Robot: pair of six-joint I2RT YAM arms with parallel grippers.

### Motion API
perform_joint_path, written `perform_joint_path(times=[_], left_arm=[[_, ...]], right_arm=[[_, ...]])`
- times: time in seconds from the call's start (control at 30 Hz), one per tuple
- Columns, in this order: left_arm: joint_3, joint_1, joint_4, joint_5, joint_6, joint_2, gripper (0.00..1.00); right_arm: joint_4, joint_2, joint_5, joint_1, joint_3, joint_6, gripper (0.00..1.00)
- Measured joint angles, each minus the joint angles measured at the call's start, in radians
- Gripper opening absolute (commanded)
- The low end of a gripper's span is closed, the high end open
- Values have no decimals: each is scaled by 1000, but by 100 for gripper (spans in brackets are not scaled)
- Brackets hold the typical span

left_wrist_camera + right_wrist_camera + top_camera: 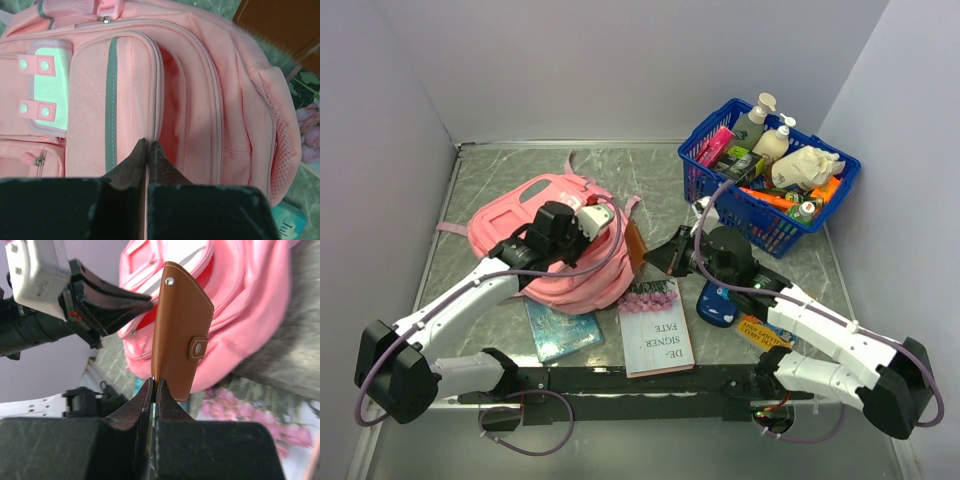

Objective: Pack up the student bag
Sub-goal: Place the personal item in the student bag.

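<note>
The pink student bag (545, 225) lies on the left of the table, front up, with its front pocket gaping open (172, 95). My left gripper (602, 218) is over the bag; its jaws (148, 145) are shut on the zipper edge of the opening flap. My right gripper (665, 255) is shut on the lower edge of a brown leather snap case (180, 325) and holds it upright, just right of the bag. The case also shows in the top view (636, 248) and the left wrist view (280, 25). The bag fills the upper middle of the background of the right wrist view (240, 300).
A blue plastic basket (770, 215) with bottles and packets stands at the back right. A floral book (655, 330) and a teal book (560, 330) lie in front of the bag. A blue item (717, 303) and a yellow packet (760, 330) lie under the right arm.
</note>
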Motion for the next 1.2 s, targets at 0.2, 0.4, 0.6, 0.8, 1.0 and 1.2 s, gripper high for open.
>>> perform_joint_path(times=[0.2, 0.4, 0.6, 0.8, 1.0, 1.2], left_arm=[[28, 0, -30, -27, -56, -12, 1], [24, 0, -38, -29, -101, -51, 1], [20, 0, -38, -29, -125, -63, 1], [20, 0, -37, -26, -138, -64, 1], [20, 4, -48, -27, -138, -73, 1], [23, 7, -77, -19, -138, -76, 1]], right_arm=[[132, 84, -103, -3, -2, 79, 0], [420, 152, -229, -34, -84, 253, 0], [684, 292, -325, -60, -160, 451, 0], [957, 438, -396, -67, -198, 619, 0], [1197, 703, -446, -81, -218, 816, 0], [1220, 759, -451, -90, -237, 862, 0]])
